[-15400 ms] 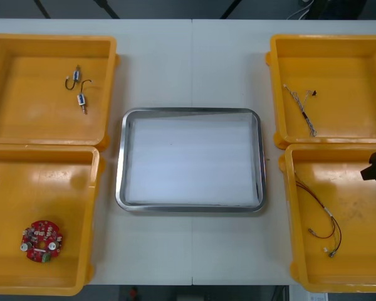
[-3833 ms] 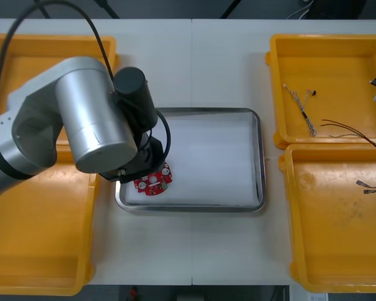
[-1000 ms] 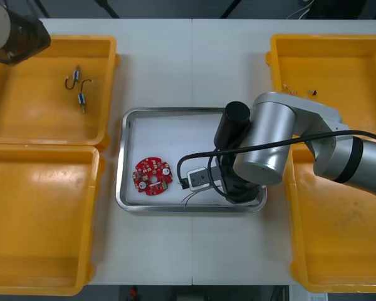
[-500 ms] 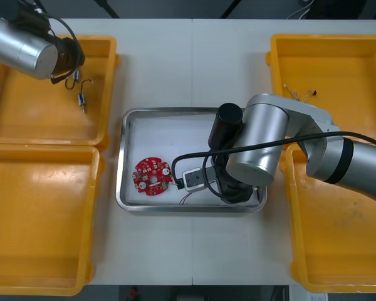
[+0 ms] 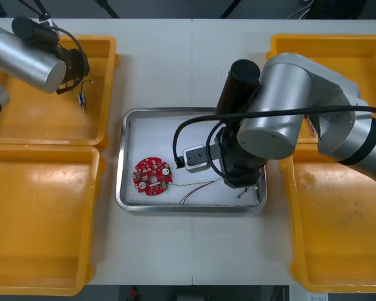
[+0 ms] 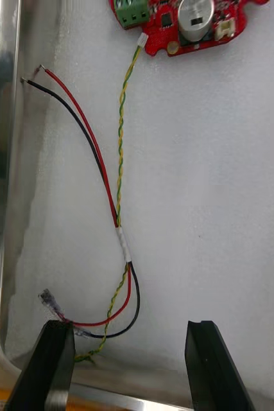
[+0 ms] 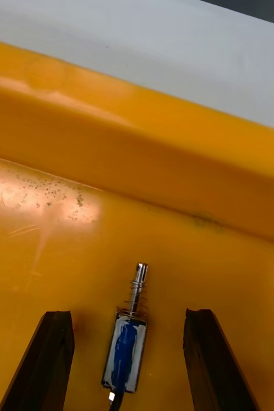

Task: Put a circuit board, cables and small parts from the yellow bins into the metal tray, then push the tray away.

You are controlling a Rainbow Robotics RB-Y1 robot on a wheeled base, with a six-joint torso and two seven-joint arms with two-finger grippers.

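A round red circuit board lies in the metal tray, and the red and yellow cable stretches beside it toward the near right corner. My right gripper hangs open above that cable's loose end, touching nothing; the board is farther out beyond the fingertips. My left gripper is open over the far left yellow bin, and a small metal part with a blue body lies on the bin floor between its fingers. Another small metal part lies just beside the left arm.
The far right bin and near right bin flank the tray, and my right arm reaches across them. The near left bin sits below the far left one. The tray's rim runs close to one right finger.
The right arm has risen and drawn back toward the tray's far side, leaving the cable lying in the tray. The left arm has come further in over the far left bin's small metal parts.
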